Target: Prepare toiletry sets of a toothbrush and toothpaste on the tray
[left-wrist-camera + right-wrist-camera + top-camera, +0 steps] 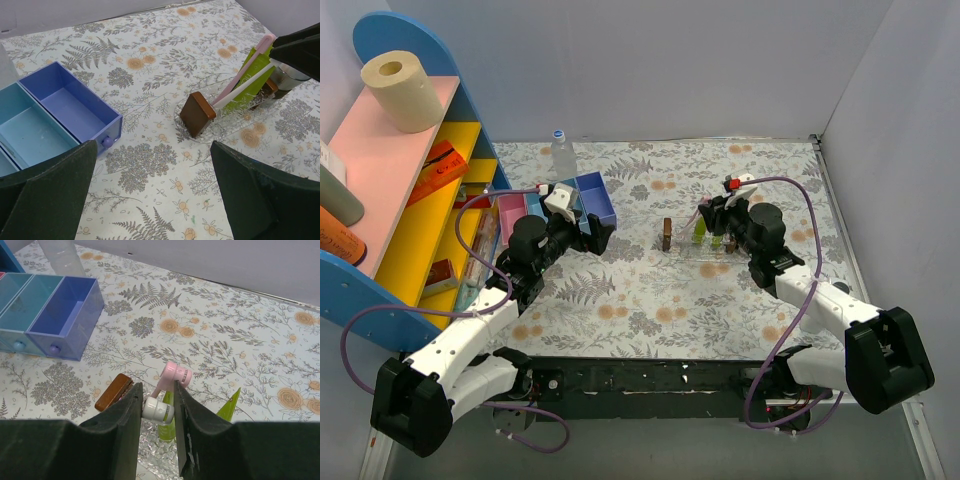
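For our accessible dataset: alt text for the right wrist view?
The right gripper clasps a white toothbrush end, a pink toothbrush beside it, above a clear tray holding green toothpaste and a brown block. Blue drawers sit upper left.

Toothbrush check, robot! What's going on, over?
Left pincer open, empty. Right pincer shut on white toothbrush over tray. Pink toothbrush and toothpaste leaning in tray. Brown block in tray, not blocking.
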`<action>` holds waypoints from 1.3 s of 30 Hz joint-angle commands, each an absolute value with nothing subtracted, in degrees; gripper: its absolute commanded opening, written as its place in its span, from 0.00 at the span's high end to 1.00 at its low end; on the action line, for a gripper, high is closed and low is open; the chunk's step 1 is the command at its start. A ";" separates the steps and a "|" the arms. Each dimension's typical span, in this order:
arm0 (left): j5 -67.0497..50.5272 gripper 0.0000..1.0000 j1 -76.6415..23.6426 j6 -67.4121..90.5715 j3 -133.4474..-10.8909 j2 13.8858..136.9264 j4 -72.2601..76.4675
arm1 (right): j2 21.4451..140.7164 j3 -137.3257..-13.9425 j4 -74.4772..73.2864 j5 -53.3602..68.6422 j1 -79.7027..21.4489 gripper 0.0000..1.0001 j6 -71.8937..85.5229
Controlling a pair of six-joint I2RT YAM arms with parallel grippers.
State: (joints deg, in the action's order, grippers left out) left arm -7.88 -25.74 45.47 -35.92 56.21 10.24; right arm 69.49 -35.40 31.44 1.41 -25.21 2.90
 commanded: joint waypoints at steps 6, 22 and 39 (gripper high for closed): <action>-7.12 0.02 -26.19 44.65 -36.74 55.64 9.84 | 69.17 -35.07 33.84 0.26 -25.40 0.85 2.46; -7.03 0.02 -26.28 44.47 -36.74 55.55 9.76 | 68.20 -35.07 33.40 -1.41 -25.40 0.50 2.46; -6.94 0.02 -26.45 44.56 -36.83 55.55 9.67 | 66.27 -34.81 32.87 -1.93 -25.40 0.25 2.20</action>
State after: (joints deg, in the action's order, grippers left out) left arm -7.86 -26.11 45.34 -35.92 56.21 9.89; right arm 68.31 -34.98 31.18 -0.78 -25.21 2.76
